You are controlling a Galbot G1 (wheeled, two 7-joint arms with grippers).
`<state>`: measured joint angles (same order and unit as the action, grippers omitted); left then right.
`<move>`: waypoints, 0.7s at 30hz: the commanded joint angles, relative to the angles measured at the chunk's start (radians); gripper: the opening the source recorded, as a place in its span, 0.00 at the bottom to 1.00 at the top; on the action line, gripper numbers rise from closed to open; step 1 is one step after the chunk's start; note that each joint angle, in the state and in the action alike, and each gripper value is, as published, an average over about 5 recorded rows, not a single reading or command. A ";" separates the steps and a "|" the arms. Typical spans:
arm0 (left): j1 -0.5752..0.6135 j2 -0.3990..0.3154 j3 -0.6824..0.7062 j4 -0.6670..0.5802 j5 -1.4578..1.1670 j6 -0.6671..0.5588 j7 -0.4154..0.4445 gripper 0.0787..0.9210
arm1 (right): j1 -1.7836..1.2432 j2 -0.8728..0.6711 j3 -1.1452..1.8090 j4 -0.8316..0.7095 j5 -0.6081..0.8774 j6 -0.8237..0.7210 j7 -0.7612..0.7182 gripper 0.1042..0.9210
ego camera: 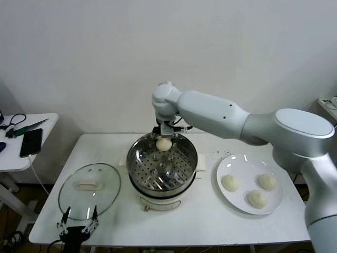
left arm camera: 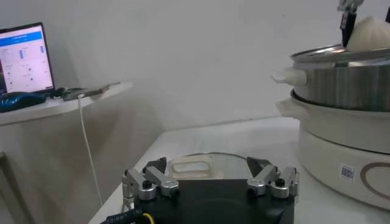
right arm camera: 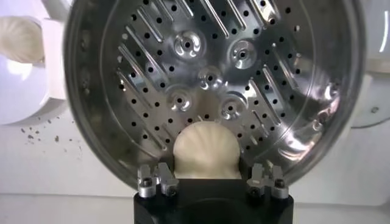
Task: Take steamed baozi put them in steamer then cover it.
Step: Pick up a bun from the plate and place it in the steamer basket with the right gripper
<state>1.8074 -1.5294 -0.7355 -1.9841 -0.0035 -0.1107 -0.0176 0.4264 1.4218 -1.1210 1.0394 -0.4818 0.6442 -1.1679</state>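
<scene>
My right gripper hangs over the far side of the shiny steamer and is shut on one cream-white baozi. In the right wrist view that baozi sits between the jaws of the right gripper, above the steamer's perforated floor, which holds nothing. Three more baozi lie on the white plate to the right. The glass cover lies flat on the table left of the steamer. My left gripper waits open at the table's front left, just short of the cover.
The steamer rests on a white pot base with side handles. A small side table on the far left carries a phone and cables. A laptop screen shows in the left wrist view.
</scene>
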 commanded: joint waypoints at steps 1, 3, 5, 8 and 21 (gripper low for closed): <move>-0.001 -0.005 0.006 0.004 -0.002 0.003 0.000 0.88 | -0.051 0.035 0.009 -0.055 -0.077 0.020 0.006 0.70; -0.002 -0.006 0.009 0.005 -0.002 0.003 0.000 0.88 | -0.054 0.036 0.010 -0.056 -0.079 0.018 0.006 0.70; -0.003 -0.007 0.011 0.006 -0.002 0.003 -0.001 0.88 | -0.056 0.038 0.011 -0.061 -0.076 0.016 0.006 0.70; -0.004 -0.007 0.011 0.007 -0.003 0.001 -0.002 0.88 | -0.058 0.042 0.009 -0.072 -0.067 0.011 0.006 0.72; -0.001 -0.007 0.013 0.010 -0.007 -0.002 -0.003 0.88 | -0.038 0.006 0.006 -0.022 0.016 -0.010 -0.015 0.88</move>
<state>1.8056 -1.5352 -0.7236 -1.9737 -0.0105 -0.1123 -0.0203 0.3845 1.4419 -1.1149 0.9959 -0.4880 0.6389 -1.1751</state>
